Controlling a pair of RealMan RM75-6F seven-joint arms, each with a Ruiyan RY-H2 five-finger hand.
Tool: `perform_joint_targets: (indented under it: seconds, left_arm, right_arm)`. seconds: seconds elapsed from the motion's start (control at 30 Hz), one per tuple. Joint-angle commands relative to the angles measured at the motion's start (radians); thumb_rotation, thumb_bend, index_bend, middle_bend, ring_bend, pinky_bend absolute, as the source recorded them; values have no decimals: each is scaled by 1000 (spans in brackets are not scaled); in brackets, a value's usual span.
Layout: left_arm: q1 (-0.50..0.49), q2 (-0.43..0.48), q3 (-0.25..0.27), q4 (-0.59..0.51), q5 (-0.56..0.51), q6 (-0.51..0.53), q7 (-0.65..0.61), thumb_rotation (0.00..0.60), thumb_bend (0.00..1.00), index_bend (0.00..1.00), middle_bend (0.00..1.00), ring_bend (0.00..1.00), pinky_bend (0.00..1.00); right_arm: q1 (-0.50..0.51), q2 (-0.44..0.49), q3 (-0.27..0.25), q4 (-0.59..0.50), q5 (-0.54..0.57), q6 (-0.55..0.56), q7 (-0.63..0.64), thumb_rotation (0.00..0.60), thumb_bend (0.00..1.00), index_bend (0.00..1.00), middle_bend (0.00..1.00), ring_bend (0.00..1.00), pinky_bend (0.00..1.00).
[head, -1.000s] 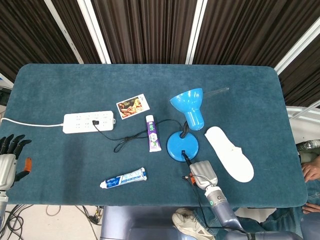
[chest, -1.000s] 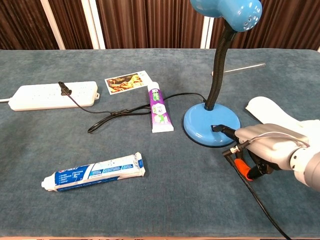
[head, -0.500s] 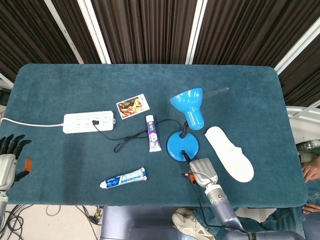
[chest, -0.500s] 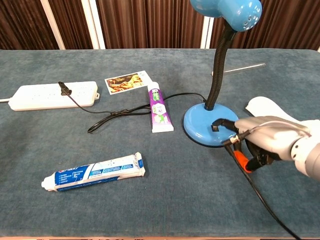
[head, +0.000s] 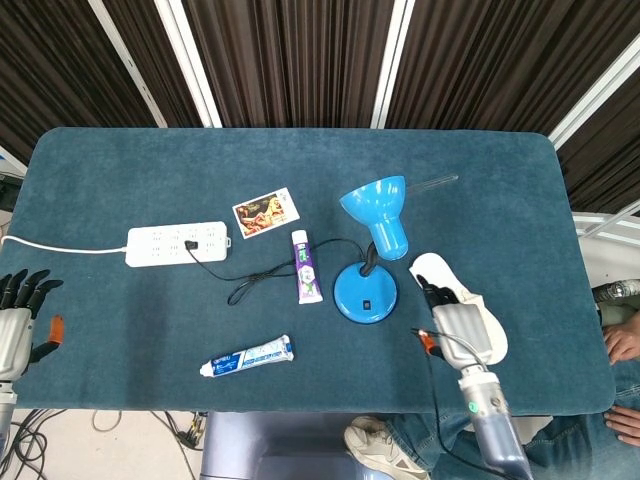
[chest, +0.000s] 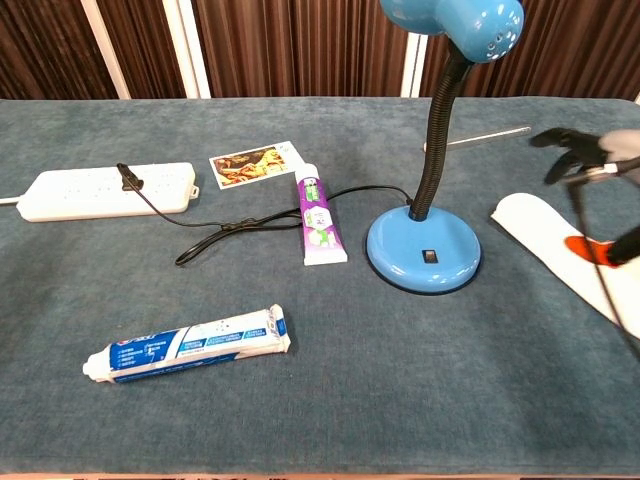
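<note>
We see the right hand (head: 460, 322) raised above the near right part of the table (head: 120, 180), over the white insole (head: 478, 335) and just right of the blue desk lamp (head: 368, 262). Its fingers (chest: 556, 139) are spread apart and a little bent, and they grasp nothing; we cannot tell whether they brush the insole beneath. The lamp stands upright on its round base, apart from the hand, with its black cord (head: 250, 285) running left to the white power strip (head: 178, 243). The left hand (head: 20, 318) is held above the near left part of the table, fingers partly bent and apart, holding nothing. A purple tube (head: 305, 268) lies left of the lamp base, a blue and white toothpaste tube (head: 247, 356) nearer us, a picture card (head: 266, 212) farther back.
</note>
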Motion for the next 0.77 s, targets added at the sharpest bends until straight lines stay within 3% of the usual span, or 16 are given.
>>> perform_joint_targets:
  seconds: [0.03,0.1,0.17,0.23,0.27,0.47,0.77]
  left_arm:
    - [1,0,1,-1,2,2,1,600,532,215,100,10,0]
    - [1,-1,2,0,2,2,3,600,532,215,100,10,0]
    - [2,-1,2,0,3,3,4,600,532,215,100,10,0]
    - [2,-2,3,0,4,4,5,600,532,215,100,10,0]
    - [2,-2,3,-1,5,4,6,600,532,215,100,10,0]
    - [4,-3,5,1,10,9,9,600,532,215,100,10,0]
    - [3,-3,3,4,11,11,12,600,532,215,100,10,0]
  right_arm:
    - [-105,86,-102,-12,-145,109,51,600,331,0,130,49,1000]
    - [-151,107,-136,17,-206,159,99,600,314,0,113,42,985]
    - [-185,117,-154,42,-236,197,140,600,296,0,100,37,625]
    - [-222,124,-176,83,-280,235,198,600,267,0,90,25,75]
    - [-245,123,-187,120,-310,261,238,600,259,0,88,21,5]
    - [-327,107,-219,279,-380,317,392,600,256,0,76,11,0]
    - [-347,107,-178,359,-388,297,454,600,255,0,71,7,0]
